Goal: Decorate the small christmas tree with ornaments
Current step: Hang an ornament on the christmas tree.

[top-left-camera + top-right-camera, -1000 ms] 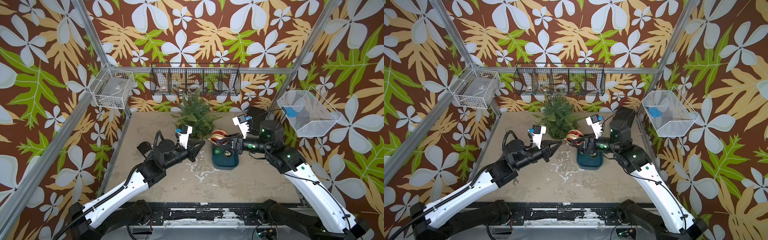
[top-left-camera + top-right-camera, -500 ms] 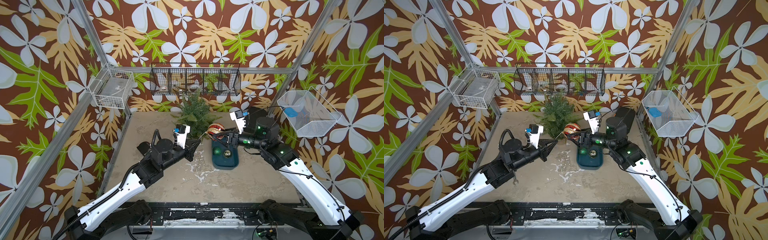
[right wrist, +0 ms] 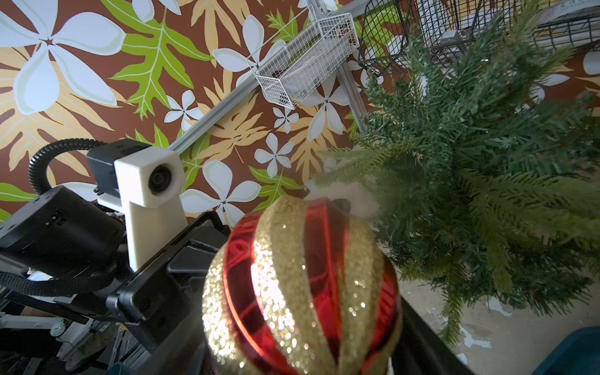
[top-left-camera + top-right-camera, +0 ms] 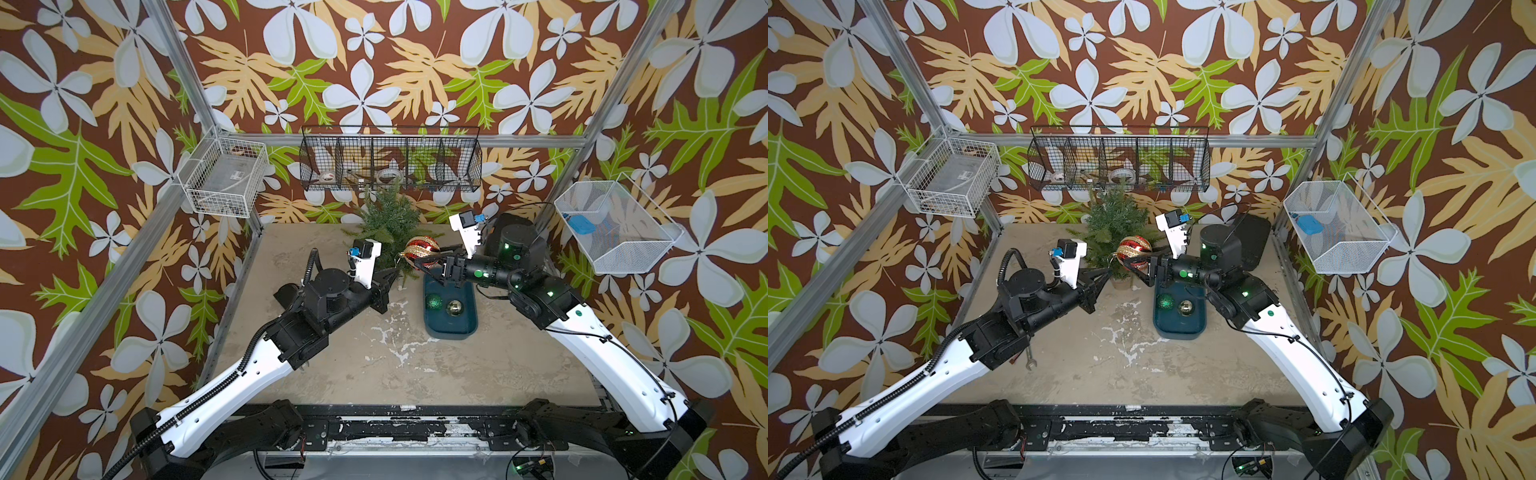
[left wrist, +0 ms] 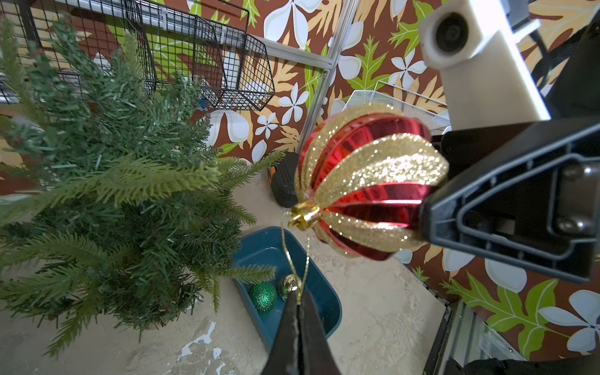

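Observation:
The small christmas tree stands at the back middle of the table. Just to its right, above the table, hangs the red-and-gold ornament, with my right gripper shut on its body. My left gripper is shut on the ornament's gold string loop below the cap. The green ornament and the gold ornament lie in the teal tray.
A black wire basket hangs on the back wall above the tree. White wire baskets hang at the left and right. A black box sits at the back right corner. A wrench lies under the left arm.
The right gripper has carried the red-and-gold ornament away from the tray, back and left to the tree's side. The left gripper moved along with it, still pinched on the string.

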{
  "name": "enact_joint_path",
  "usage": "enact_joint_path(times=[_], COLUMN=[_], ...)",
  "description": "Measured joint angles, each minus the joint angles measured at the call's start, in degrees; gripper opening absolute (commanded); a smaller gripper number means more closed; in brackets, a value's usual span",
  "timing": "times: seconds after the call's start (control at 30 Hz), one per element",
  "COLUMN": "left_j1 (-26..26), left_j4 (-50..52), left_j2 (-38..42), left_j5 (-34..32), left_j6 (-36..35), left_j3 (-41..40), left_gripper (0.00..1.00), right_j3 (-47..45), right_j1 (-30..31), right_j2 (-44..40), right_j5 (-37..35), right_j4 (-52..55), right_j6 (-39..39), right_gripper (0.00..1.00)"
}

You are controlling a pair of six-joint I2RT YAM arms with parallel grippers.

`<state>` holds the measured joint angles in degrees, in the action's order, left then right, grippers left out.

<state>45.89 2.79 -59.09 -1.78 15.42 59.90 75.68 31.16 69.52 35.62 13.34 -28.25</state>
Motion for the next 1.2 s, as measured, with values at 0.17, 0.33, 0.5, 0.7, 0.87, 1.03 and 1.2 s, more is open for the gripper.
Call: enact_joint_path(times=[0.17, 0.33, 0.5, 0.7, 0.87, 1.03, 1.2], left_j1=[-1.14, -2.38, -3.04, -3.67, -4.35, -4.98, -5.33], left_j4=[0.35, 0.68, 1.2, 1.31, 1.38, 1.4, 1.57], left_j2=[-0.85, -1.36, -2.05, -2.97, -4.09, -5.11, -5.66], left_j5=[-0.98, -1.92, -2.73, -3.23, -3.65, -3.65, -3.08], left_j6=[-0.59, -0.74, -1.29, -2.25, -3.17, -3.54, -3.74], left_j3=[0.87, 1.44, 2.54, 3.91, 5.09, 6.25, 6.49], left_gripper=[0.0, 0.0, 0.0, 0.0, 0.0, 0.0, 0.0], right_j3=[0.35, 0.68, 1.49, 1.84, 2.36, 2.43, 2.45], right_j1=[0.04, 0.02, 0.04, 0.04, 0.04, 0.04, 0.04], right_j2=[0.59, 1.42, 2.36, 3.04, 3.74, 4.28, 4.55], right_j5=[0.0, -0.09, -1.14, -1.57, -2.93, -4.31, -4.57], right_j4=[-0.46, -0.94, -1.95, -2.62, -3.04, -3.02, -3.06], right_j6=[0.04, 0.04, 0.09, 0.07, 0.22, 0.35, 0.66], right_gripper=[0.74, 0.74, 0.74, 0.74, 0.74, 0.74, 0.74])
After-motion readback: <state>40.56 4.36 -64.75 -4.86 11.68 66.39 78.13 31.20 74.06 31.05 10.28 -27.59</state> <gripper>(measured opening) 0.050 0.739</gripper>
